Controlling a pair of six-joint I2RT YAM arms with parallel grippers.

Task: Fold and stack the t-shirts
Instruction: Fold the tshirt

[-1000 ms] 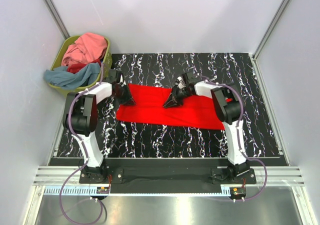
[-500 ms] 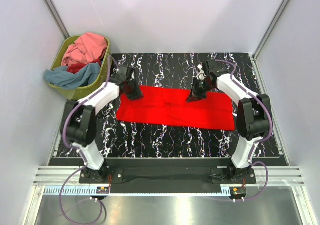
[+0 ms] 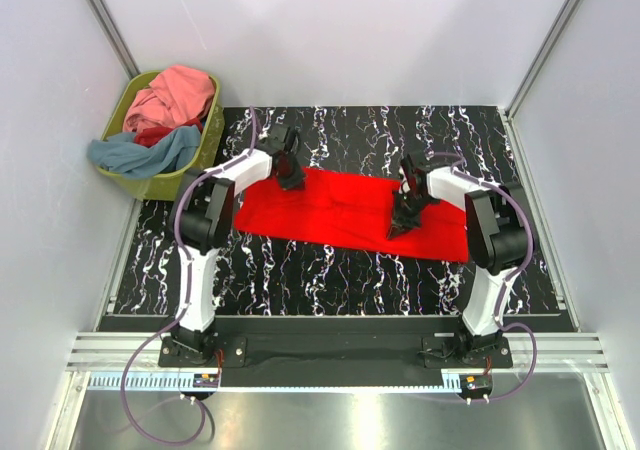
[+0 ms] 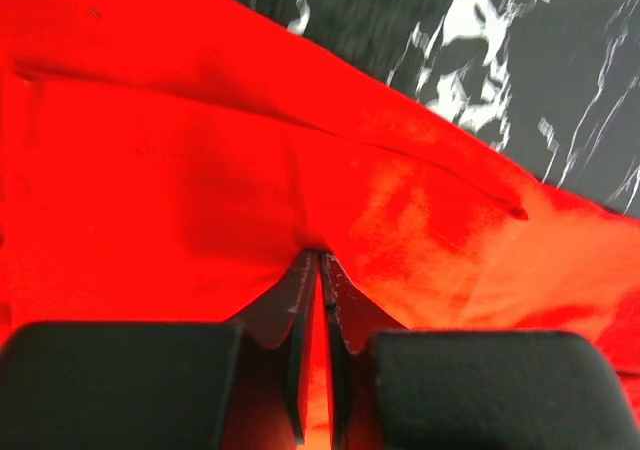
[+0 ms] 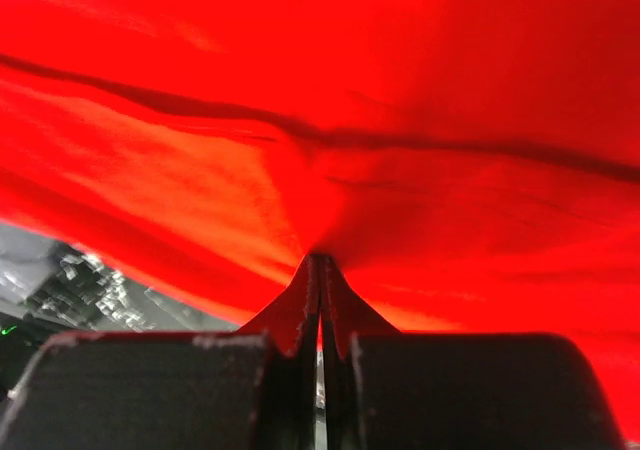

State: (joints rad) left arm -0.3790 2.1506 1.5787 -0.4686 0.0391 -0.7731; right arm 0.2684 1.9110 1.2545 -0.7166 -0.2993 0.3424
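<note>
Folding the red shirt (image 3: 340,210) is the step in hand, as far as one can judge. The red shirt lies flat on the table (image 3: 330,270) as 1 long strip, about in the middle, with both arms reaching down to it.

The left gripper (image 3: 291,178) sits near the far edge of the strip, well in from its left end. Its wrist view shows the 2 fingers almost together with a thin bit of red cloth pinched between them. The right gripper (image 3: 404,222) sits on the right part of the strip, nearer the front edge. Its fingers are pressed tight together, and the red cloth bunches up to a little peak at their tips (so it looks like a pinch on the cloth too).

The next move probably calls for both arms to lift together and carry their pinches across, so 1 part of the strip lands on the other. They need to go at the same speed, or the soft cloth may twist or slip out.

The table is black with white streaks like marble, and it looks smooth. A green basket (image 3: 150,182) stands on its far left corner, covering it. In it lie more shirts to do: a pink shirt (image 3: 180,95) on top and a blue shirt (image 3: 140,152) hanging over the rim, with a bit of red between them. Plain pale walls (image 3: 330,30) close in 3 sides. A metal rail (image 3: 330,355) runs along the near edge, where the arms are bolted.
</note>
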